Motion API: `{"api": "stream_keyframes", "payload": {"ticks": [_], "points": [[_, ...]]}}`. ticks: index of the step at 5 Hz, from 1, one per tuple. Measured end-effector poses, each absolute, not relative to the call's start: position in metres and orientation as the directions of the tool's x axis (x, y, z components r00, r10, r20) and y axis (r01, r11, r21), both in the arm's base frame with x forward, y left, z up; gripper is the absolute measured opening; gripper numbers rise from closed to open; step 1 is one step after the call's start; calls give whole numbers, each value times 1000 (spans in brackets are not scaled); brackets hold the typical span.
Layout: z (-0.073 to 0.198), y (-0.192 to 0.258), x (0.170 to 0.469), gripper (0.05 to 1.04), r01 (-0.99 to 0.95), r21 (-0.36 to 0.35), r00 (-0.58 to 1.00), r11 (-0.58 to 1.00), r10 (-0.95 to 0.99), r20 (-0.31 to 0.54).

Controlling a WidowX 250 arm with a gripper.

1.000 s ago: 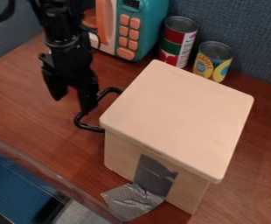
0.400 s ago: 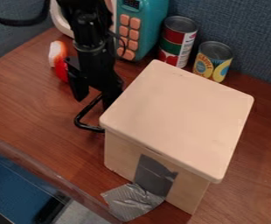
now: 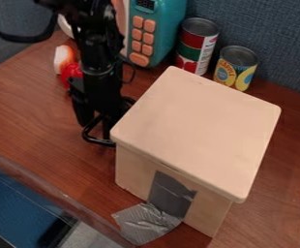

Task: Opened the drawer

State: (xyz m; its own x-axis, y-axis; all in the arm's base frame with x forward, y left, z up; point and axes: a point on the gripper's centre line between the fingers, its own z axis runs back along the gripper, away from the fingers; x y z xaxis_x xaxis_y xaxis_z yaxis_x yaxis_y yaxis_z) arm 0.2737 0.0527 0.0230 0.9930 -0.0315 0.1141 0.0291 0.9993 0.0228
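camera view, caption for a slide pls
Black gripper at the handle of a pale wooden box, cans behind

The black gripper, fingers parted, hangs at the black handle of a pale box; two cans stand behind the box.

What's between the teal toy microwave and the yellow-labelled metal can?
A red, green and white metal can, standing upright; the camera view shows it.
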Motion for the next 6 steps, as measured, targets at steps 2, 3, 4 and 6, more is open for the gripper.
{"api": "stream_keyframes", "payload": {"ticks": [2, 3, 4, 6], "points": [[19, 66, 264, 172, 15, 37, 995, 999, -18, 93], [21, 85, 260, 134, -26, 30, 996, 999, 23, 90], [23, 103, 263, 129, -35, 52, 995, 998, 30, 93], [17, 131, 261, 129, -75, 61, 994, 995, 70, 82]]}}
